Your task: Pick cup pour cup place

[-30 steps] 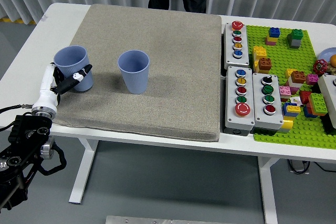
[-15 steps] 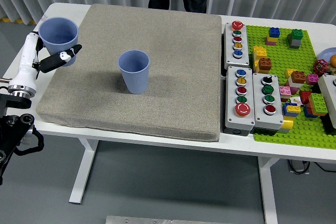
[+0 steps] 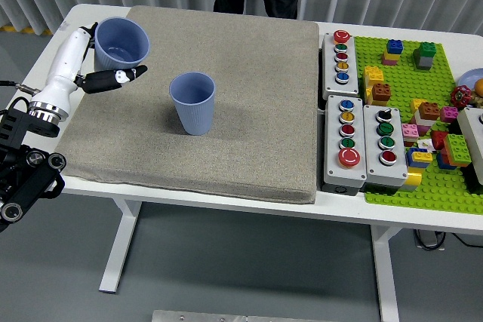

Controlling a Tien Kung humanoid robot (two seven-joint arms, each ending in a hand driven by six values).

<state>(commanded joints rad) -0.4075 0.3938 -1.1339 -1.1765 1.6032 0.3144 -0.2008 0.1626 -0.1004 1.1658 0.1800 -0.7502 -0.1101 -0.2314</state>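
Already the pick looks done: the left hand [image 3: 96, 65] grips the held cup [image 3: 121, 43], fingers wrapped round its lower wall, and carries it tilted to the right above the grey mat [image 3: 226, 96] near the far left corner. Pouring and placing remain. To the hand's right, apart from it, the second cup [image 3: 192, 102] stands upright on the mat, presumably the pour target.

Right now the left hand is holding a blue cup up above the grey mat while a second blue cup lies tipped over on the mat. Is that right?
Not quite. In the head view the second blue cup stands upright on the grey mat, mouth up, not tipped over. The rest holds: the left hand grips a blue cup raised above the mat.
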